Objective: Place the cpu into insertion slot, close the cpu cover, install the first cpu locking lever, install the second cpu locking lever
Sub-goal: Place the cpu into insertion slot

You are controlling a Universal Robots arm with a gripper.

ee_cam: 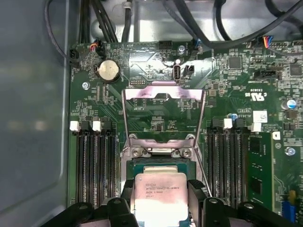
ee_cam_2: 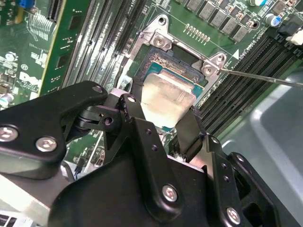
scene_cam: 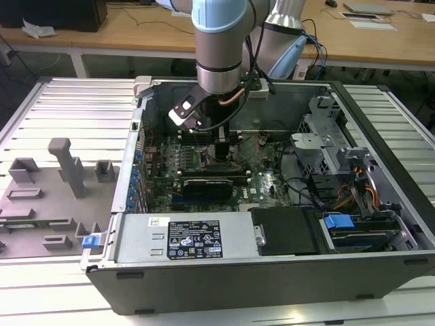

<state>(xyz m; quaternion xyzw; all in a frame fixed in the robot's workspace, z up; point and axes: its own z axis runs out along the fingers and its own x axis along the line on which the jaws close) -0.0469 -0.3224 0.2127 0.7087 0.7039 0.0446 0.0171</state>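
In both wrist views my gripper [ee_cam: 161,191] [ee_cam_2: 163,113] is shut on the cpu [ee_cam: 158,198] [ee_cam_2: 165,94], one black finger on each of two opposite edges. Its silver metal top faces up. The cpu sits low over the insertion slot [ee_cam: 161,163] [ee_cam_2: 158,59], overlapping the black frame, with part of the socket still showing beyond its far edge. I cannot tell whether it touches the socket. The cpu cover [ee_cam: 163,92] stands swung open behind the slot. In the exterior view the gripper [scene_cam: 221,153] reaches down into the open computer case over the green board [scene_cam: 265,170].
Long memory slots [ee_cam: 94,165] [ee_cam: 227,161] flank the socket. A thin wire lever [ee_cam_2: 265,78] sticks out beside it. A black graphics card [scene_cam: 207,183], the power supply [scene_cam: 183,238] and drive bays [scene_cam: 353,204] crowd the case. A grey fixture tray [scene_cam: 47,197] lies outside the case, at the exterior view's left.
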